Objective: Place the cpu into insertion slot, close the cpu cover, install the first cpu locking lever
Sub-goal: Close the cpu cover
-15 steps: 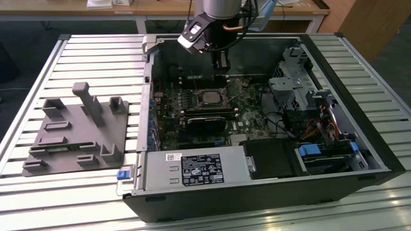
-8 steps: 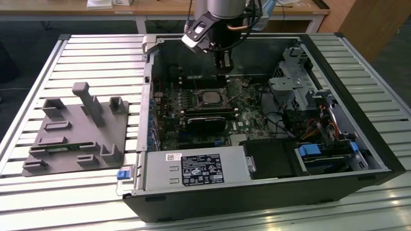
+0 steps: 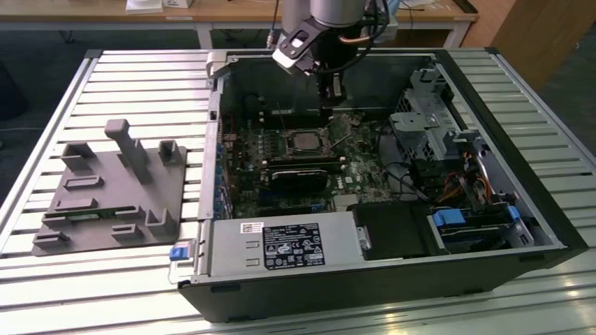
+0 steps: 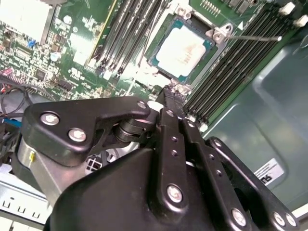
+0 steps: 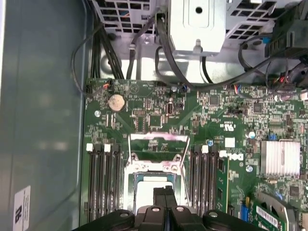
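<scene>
Bright diffuse overhead light; glare on table slats point(image 3: 84, 293); computer case point(image 3: 326, 299) interior dim, shadowed.

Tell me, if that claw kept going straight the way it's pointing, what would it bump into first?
Most likely the near edge of the insertion slot, beside the cpu seated in it; depth is hard to judge.
</scene>
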Motion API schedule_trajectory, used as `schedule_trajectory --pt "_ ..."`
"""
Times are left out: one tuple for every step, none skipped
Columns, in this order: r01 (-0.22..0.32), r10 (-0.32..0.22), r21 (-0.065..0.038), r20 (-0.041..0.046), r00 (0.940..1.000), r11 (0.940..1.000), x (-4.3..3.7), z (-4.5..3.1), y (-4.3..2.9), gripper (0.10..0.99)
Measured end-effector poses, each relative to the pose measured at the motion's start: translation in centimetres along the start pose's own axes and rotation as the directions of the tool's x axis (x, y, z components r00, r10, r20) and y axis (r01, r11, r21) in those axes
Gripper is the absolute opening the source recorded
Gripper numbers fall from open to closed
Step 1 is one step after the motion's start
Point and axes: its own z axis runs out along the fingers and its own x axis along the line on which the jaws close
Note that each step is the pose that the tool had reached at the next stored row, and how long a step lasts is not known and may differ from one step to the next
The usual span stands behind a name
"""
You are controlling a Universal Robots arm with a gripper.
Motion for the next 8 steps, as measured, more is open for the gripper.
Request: schedule_trajectory --pt "0.0 0.0 0.002 0.0 1.0 1.0 0.0 0.0 0.22 0.106" --pt "0.0 0.0 0.003 0.0 1.0 1.0 -0.01 0.01 0.45 0.106" --pt "0.0 0.0 0.004 0.0001 1.0 1.0 -0.01 0.01 0.66 0.106" --pt "0.0 0.0 0.005 0.0001 1.0 1.0 -0.01 0.02 0.84 0.106" --pt "0.0 0.0 0.006 0.0002 1.0 1.0 -0.01 0.02 1.04 0.106" --pt "0.0 0.0 0.007 0.0001 1.0 1.0 -0.01 0.02 1.17 0.106" --pt "0.0 0.0 0.007 0.0002 1.0 1.0 -0.02 0.03 1.28 0.106" --pt "0.0 0.0 0.008 0.0001 1.0 1.0 -0.02 0.03 1.41 0.106"
